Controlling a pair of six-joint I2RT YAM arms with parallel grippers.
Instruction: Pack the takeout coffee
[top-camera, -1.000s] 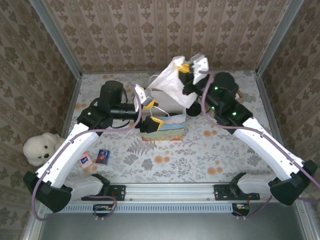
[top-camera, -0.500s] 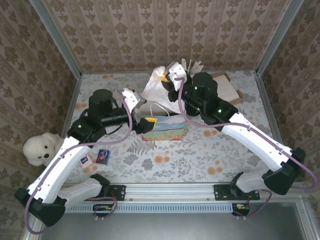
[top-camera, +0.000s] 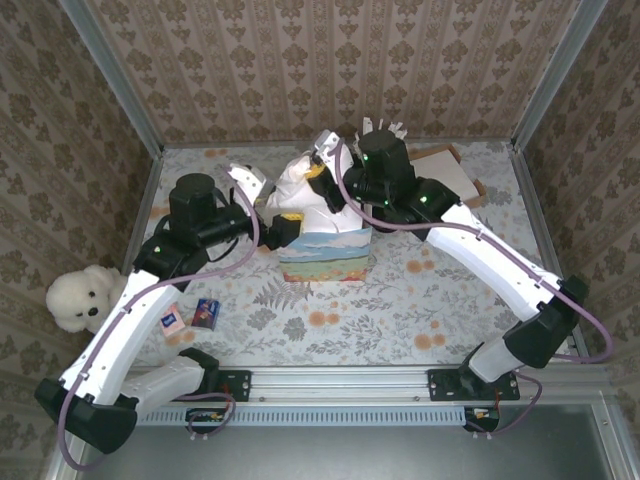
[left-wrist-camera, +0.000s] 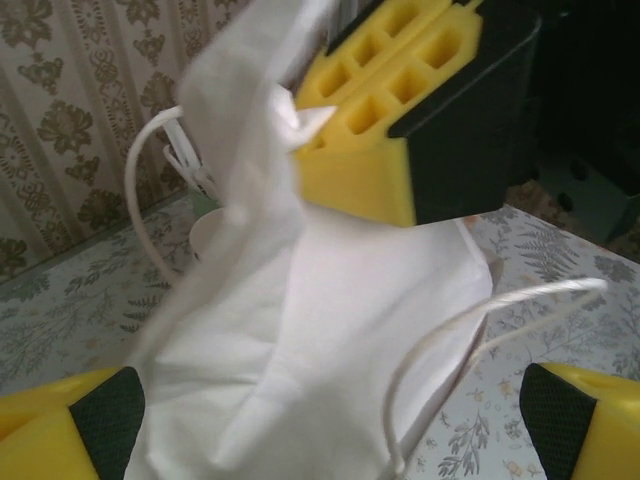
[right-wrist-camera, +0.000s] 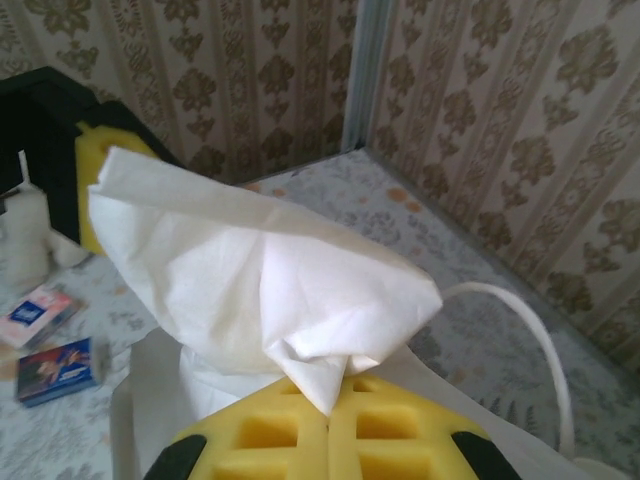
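The right fingers (right-wrist-camera: 328, 405) are pinched tight on a white paper (right-wrist-camera: 270, 290) over the bag (top-camera: 325, 255). Push it in slowly. Keep the wide-open left fingers (left-wrist-camera: 325, 425) off the string handle (left-wrist-camera: 470, 330).

The top view shows the brown tray (top-camera: 455, 165) far back on the table (top-camera: 420, 300) (not packed yet). The right wrist view shows the pinch up close.

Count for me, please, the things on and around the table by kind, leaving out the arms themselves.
Small flat packets: 2
Printed paper bag: 1
White paper, pinched in the right end effector: 1
White plush bear: 1
Bunch of white sticks: 1
Tan flat item, partly hidden behind the right arm: 1
Total: 7
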